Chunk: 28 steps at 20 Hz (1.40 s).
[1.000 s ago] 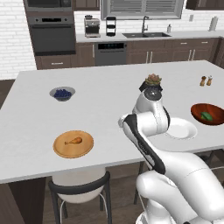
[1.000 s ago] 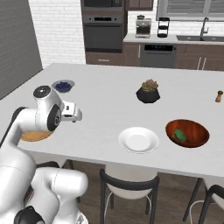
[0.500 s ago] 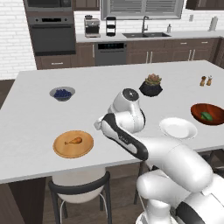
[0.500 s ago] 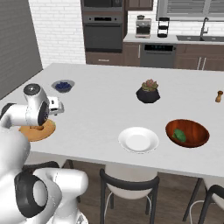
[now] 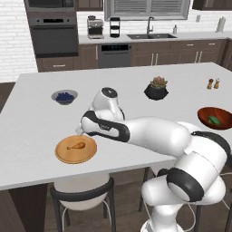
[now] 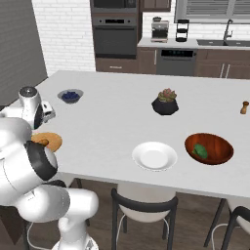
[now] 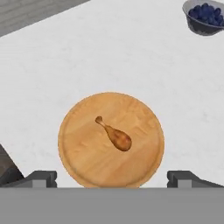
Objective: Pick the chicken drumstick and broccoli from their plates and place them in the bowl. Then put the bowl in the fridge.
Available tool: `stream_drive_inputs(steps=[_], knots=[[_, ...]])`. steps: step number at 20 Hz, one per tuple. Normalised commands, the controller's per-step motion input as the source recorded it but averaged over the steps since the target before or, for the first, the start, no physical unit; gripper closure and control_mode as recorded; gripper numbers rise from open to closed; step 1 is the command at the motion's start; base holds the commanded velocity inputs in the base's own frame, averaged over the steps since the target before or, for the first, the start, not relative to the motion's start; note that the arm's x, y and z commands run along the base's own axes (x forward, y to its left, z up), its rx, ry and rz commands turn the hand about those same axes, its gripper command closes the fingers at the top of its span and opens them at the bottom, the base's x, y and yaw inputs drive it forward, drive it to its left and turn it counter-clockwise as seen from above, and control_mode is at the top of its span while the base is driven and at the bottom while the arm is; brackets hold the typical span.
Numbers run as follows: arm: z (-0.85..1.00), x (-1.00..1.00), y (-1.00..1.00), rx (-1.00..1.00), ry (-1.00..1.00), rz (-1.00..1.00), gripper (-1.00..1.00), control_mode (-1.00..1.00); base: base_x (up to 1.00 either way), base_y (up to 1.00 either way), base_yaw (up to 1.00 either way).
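Wide open and holding nothing, the gripper hangs above the wooden plate, which sits near the front edge of the worktop toward its left corner. On that plate lies the chicken drumstick, close to the middle, thin bone end pointing away from the fingertips. Toward the right end, the broccoli rests inside the reddish-brown bowl, with the white plate just beside the bowl. A small bowl of blueberries stands farther back on the left.

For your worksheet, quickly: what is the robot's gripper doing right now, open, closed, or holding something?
Gripper: open and holding nothing, above the wooden plate with the chicken drumstick.
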Motion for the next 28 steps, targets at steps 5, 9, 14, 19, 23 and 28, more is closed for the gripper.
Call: stream_drive_inputs(steps=[5, 9, 14, 19, 23, 28], knots=[[0.00, -0.05, 0.35, -0.25, 0.15, 0.26, -1.00, -1.00, 0.00, 0.00, 0.00], [-0.13, -0.10, 0.03, -0.25, 0.13, 0.09, -1.00, -1.00, 0.00, 0.00, 0.00], [-0.22, 0.14, 0.06, -0.22, 0.05, 0.06, -1.00, -1.00, 0.00, 0.00, 0.00], [-0.31, 0.28, 0.14, -0.03, -0.01, 0.03, -1.00, -1.00, 0.00, 0.00, 0.00], [-0.45, 0.24, 0.07, -0.01, 0.00, 0.02, -1.00, -1.00, 0.00, 0.00, 0.00], [-0.39, 0.35, 0.07, -0.01, 0.00, 0.01, -1.00, -1.00, 0.00, 0.00, 0.00]])
